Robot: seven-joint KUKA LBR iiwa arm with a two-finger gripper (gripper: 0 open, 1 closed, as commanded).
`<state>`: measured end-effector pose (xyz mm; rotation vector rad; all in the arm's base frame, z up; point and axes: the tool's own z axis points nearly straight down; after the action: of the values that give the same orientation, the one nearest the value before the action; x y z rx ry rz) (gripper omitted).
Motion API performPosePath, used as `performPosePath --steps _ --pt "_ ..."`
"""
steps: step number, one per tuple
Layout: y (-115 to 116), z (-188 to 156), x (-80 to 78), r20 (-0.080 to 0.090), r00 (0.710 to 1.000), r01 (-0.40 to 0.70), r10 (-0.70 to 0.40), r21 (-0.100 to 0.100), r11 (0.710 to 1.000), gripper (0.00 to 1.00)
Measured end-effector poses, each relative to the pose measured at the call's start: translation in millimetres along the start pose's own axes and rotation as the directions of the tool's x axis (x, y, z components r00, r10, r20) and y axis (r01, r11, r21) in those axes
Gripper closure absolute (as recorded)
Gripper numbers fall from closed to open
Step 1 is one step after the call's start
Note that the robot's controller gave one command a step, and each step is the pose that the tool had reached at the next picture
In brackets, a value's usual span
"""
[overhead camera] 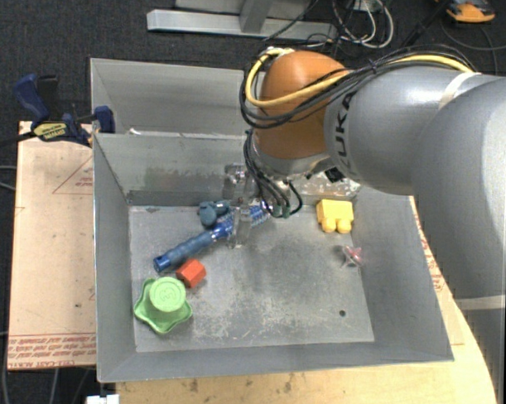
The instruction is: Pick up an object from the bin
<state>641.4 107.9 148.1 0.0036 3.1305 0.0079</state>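
My gripper (241, 224) hangs low near the back middle of the bin, its fingers down at the upper end of a long blue tool-like thing (192, 244) that lies slanting toward the front left. A small blue-grey lump (209, 212) sits just left of the fingers. Whether the fingers grip the blue thing I cannot make out. A small orange-red block (192, 274) lies below the blue thing's lower end.
A green flower-shaped lid (162, 304) rests at the front left corner. A yellow brick (334, 216) lies to the right of the gripper by the back wall, and a tiny pink scrap (352, 256) sits further right. The arm's orange cover looms over the back.
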Motion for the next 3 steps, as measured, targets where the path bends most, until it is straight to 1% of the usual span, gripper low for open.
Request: performPosePath --steps 1,2,3 --pt "-5.0 80.1 0.4 -0.011 0.994 -0.112 0.113 0.005 0.994 0.00" --pt "-4.5 74.5 -2.6 -0.002 0.994 -0.112 0.112 0.003 0.994 1.00" --pt "17.7 -45.7 4.1 -0.002 0.992 -0.126 0.126 0.002 0.992 1.00"
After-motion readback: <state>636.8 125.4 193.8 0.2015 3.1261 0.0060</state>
